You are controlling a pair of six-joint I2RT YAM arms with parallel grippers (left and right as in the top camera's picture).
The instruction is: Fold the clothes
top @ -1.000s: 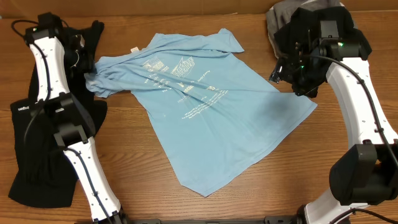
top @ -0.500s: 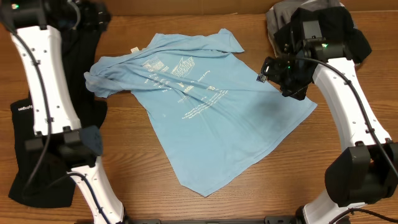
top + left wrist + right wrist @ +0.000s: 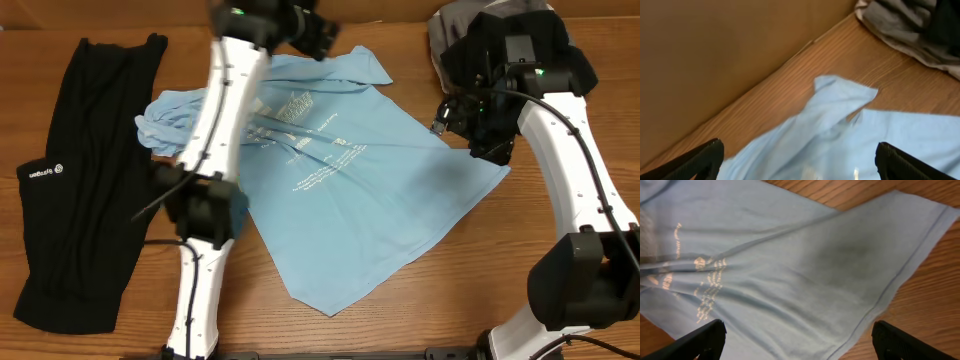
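Note:
The light blue T-shirt [image 3: 340, 190] lies spread and skewed on the table's middle, white lettering up, with its left sleeve bunched [image 3: 160, 125]. My left gripper [image 3: 322, 36] hovers at the back above the shirt's right sleeve [image 3: 842, 97]. It is open [image 3: 800, 165] with nothing between its fingers. My right gripper [image 3: 462, 120] hangs over the shirt's right corner. It is also open [image 3: 799, 342], above the hem [image 3: 900, 280], and holds nothing. A long black garment [image 3: 85, 180] with a white logo lies flat at the left. Grey and black clothes [image 3: 455, 30] are piled at the back right.
A brown cardboard wall [image 3: 715, 55] runs along the table's back edge, close behind my left gripper. The grey pile [image 3: 905, 25] lies just beyond the sleeve. Bare wood [image 3: 480, 260] shows at the front right of the shirt.
My left arm has swung from the far left, over the black garment, to the back middle above the shirt, its jaws opening wider. The right gripper shifted slightly and opened a little more.

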